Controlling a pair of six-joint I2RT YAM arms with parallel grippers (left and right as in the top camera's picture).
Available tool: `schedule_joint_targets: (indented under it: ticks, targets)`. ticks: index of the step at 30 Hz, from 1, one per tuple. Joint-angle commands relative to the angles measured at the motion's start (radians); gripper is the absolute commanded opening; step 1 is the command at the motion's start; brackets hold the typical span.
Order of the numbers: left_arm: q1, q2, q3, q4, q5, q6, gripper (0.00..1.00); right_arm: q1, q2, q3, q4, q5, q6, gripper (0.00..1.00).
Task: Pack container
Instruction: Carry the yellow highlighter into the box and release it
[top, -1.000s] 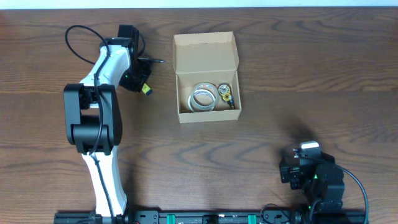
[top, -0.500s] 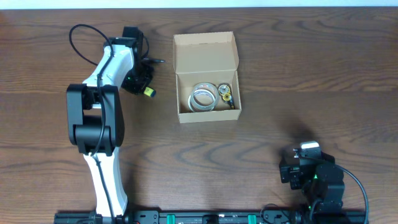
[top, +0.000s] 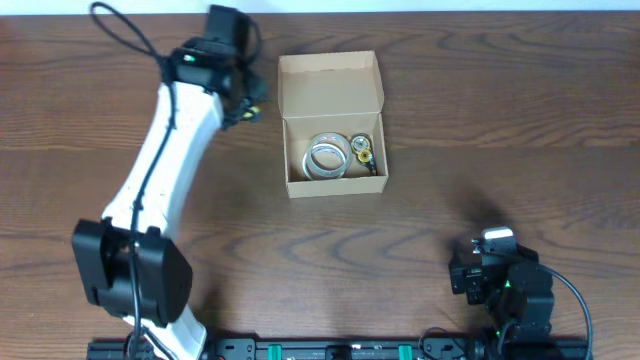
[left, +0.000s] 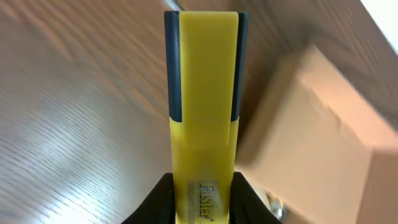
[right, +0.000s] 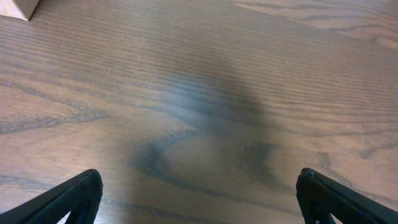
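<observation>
From above, the container (top: 331, 178) sits just toward 12 o'clock of the worktop's (top: 520, 120) centre. Its flap lid (top: 330, 85) is thrown back on the 12 o'clock side, so it is open for loading. Inside lie a clear tape roll (top: 325, 158) and, at 3 o'clock of the roll, a small yellow-and-black piece (top: 362, 150) (too small to name). The packing looks part done. The left arm (top: 165, 150) reaches up the worktop and the left fingers (top: 250, 100) hang just outside the container's wall at about 10 o'clock of it, apart from the cardboard. The right arm (top: 500, 285) is folded down at 5 o'clock, well away from everything. In the left wrist view, the black fingers (left: 160, 202) are clamped on either side of a yellow highlighter (left: 204, 93) with dark side panels, which points toward 12 o'clock. The tan container (left: 323, 130) looms at 3 o'clock, blurred, so the pen is in the grip but not yet over the opening. In the right wrist view, the right fingers (right: 68, 199) stand spread wide at 7 and 5 o'clock with nothing between them but bare wood. My judgement is that the highlighter has yet to go in, and after it the lid has to be shut. Whether more items wait elsewhere I cannot tell.
</observation>
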Motion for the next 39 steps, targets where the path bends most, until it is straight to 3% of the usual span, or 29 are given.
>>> schedule_joint_targets:
  ticks: [1, 13, 39]
  targets:
    - [-0.091, 0.006, 0.009, -0.006, -0.031, 0.036, 0.15, 0.008, -0.007, -0.009, -0.001, 0.007, 0.016, 0.99]
    - [-0.306, 0.045, 0.009, 0.004, -0.037, 0.035, 0.13, 0.008, -0.007, -0.009, -0.001, 0.007, 0.016, 0.99]
    - [-0.340, 0.218, 0.008, 0.053, -0.014, 0.016, 0.14, 0.008, -0.007, -0.009, -0.001, 0.007, 0.016, 0.99]
